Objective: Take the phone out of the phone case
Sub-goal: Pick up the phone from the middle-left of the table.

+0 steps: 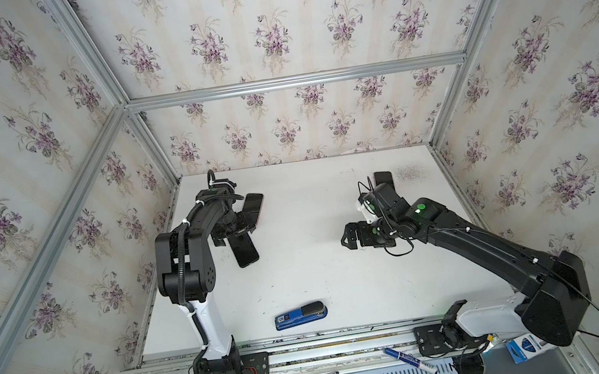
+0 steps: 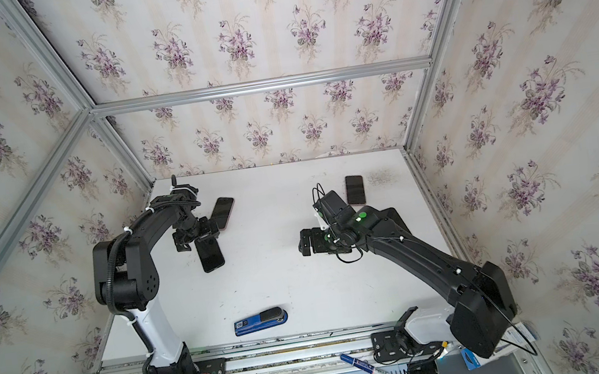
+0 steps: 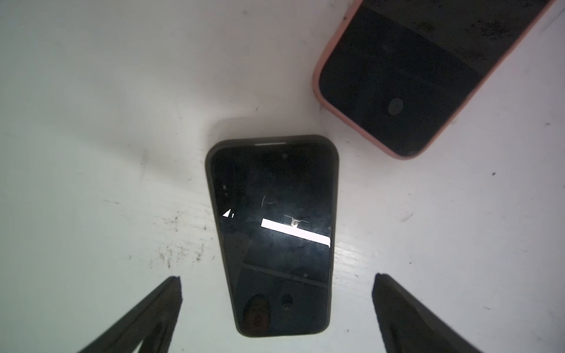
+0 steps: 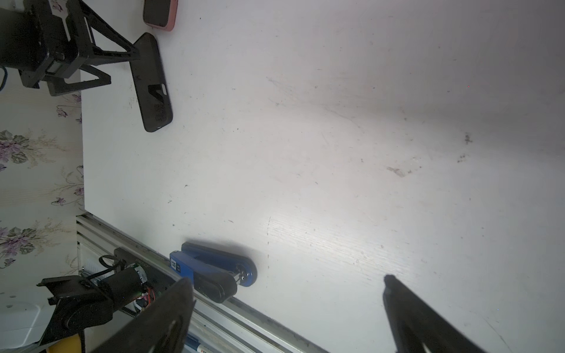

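Found a white desk (image 1: 322, 272) boxed in by flowered wallpaper. Spotted the phone (image 3: 272, 214) lying flat and screen-up, seated in its black case (image 3: 308, 140), on the desk's left part in both top views. Saw the left gripper (image 3: 276, 276) poised over one end of it, jaws wide apart, clasping nothing. Saw the right gripper (image 4: 287, 279) spread wide too, empty, over bare desk well apart from the phone. Noticed a pink-cased phone (image 3: 428, 70) just beside, and a blue stapler (image 1: 301, 315) near the front edge.

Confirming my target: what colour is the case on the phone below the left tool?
Black case, clearest in the left wrist view.
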You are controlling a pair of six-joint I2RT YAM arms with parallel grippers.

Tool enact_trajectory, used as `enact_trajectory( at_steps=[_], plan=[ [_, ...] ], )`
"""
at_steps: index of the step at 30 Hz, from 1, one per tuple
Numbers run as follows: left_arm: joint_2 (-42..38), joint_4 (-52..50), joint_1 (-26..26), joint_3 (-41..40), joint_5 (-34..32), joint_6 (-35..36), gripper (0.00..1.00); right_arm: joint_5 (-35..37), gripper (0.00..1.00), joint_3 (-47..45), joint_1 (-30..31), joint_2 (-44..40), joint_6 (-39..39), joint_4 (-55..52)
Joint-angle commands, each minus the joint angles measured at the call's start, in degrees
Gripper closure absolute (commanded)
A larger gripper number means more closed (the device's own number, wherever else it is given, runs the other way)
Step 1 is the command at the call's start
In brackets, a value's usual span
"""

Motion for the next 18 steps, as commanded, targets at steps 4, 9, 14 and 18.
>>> enact_trajectory(
  at_steps=[4, 9, 14, 18],
  plan=[
    [1.9, 1.0, 0.3, 0.1, 1.1, -1.1, 0.0, -1.4, 0.01, 3.8, 1.5, 3.9, -1.4, 2.2],
    [2.5, 1.1, 0.7, -0.6, -1.0, -2.4, 0.0, -1.7, 0.01, 5.8, 2.2, 6.3, -2.3, 2.1],
    [3.8, 2.6, 0.8, -1.0, -0.1, -2.9, 0.0, -2.1, 0.01, 6.4, 2.4, 7.3, -2.4, 2.3],
    [4.5, 2.8, 1.1, -0.5, 0.4, -3.5, 0.01, -2.0, 0.01, 6.8, 2.5, 7.6, -2.7, 2.3]
  ],
)
